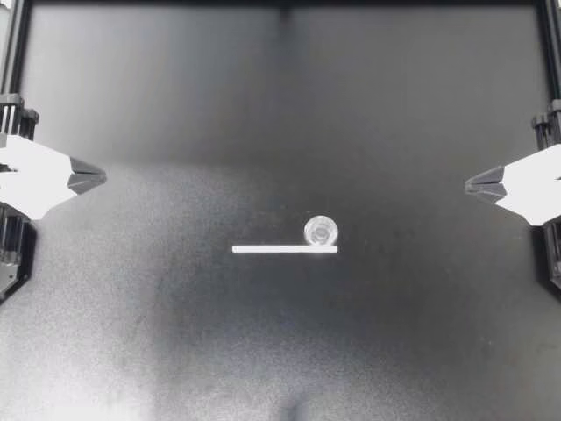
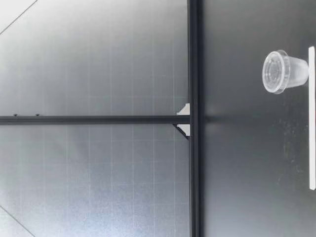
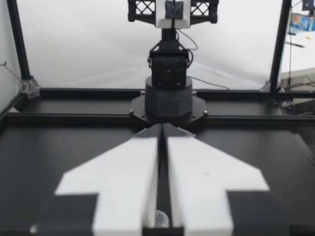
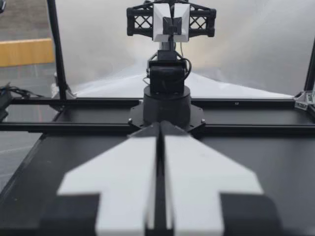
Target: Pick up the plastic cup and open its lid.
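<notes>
A small clear plastic cup [image 1: 321, 231] with its lid on stands upright near the middle of the black table, just behind a white strip [image 1: 285, 249]. The low view shows the cup [image 2: 286, 72] upright with the lid on top, beside the strip [image 2: 311, 118]. My left gripper [image 1: 98, 178] rests at the table's left edge, shut and holding nothing, far from the cup. My right gripper [image 1: 473, 185] rests at the right edge, also shut and holding nothing. In the left wrist view a bit of the cup [image 3: 161, 218] peeks through the narrow slit between the fingers [image 3: 133, 177].
A black frame rail [image 2: 195, 118] runs along the table's far edge. Each wrist view shows the opposite arm's base [image 3: 170, 98] [image 4: 167, 101] across the table.
</notes>
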Robot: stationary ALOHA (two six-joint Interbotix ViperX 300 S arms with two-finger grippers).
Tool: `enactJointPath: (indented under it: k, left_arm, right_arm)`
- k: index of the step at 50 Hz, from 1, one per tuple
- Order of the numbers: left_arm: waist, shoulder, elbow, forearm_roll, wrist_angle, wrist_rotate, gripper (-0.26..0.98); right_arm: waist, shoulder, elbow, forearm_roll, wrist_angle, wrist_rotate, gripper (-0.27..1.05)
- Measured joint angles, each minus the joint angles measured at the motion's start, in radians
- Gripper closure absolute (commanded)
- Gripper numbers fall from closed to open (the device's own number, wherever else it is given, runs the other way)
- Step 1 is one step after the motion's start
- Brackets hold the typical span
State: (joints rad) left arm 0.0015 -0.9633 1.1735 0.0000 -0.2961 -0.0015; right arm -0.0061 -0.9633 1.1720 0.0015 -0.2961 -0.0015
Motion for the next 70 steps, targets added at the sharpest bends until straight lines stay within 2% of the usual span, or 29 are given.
enactJointPath:
  k: [10, 18, 32, 43, 54, 63, 70]
  left_arm:
    - [0.003, 0.015, 0.017, 0.0, -0.084, 0.011, 0.92]
    - [0.003, 0.08, 0.023, 0.0, -0.114, 0.012, 0.92]
    - [0.005, 0.336, 0.018, 0.0, -0.12, 0.014, 0.92]
    - [0.006, 0.508, -0.031, 0.0, -0.12, 0.014, 0.92]
    - [0.031, 0.64, -0.078, -0.006, -0.112, 0.003, 0.92]
    - [0.037, 0.747, -0.135, -0.009, -0.074, 0.015, 0.84]
    - [0.037, 0.833, -0.181, -0.008, -0.064, 0.018, 0.67]
  right_arm:
    - [0.0, 0.002, 0.002, -0.002, -0.072, 0.002, 0.97]
    - [0.0, 0.032, 0.006, -0.002, -0.14, 0.002, 0.97]
    - [-0.002, 0.232, -0.005, 0.003, -0.161, 0.008, 0.97]
    - [0.0, 0.419, -0.037, 0.023, -0.163, 0.011, 0.98]
    - [-0.002, 0.557, -0.077, 0.038, -0.161, 0.011, 0.97]
    - [-0.002, 0.634, -0.1, 0.038, -0.16, 0.011, 0.97]
    - [-0.003, 0.687, -0.115, 0.04, -0.152, 0.012, 0.97]
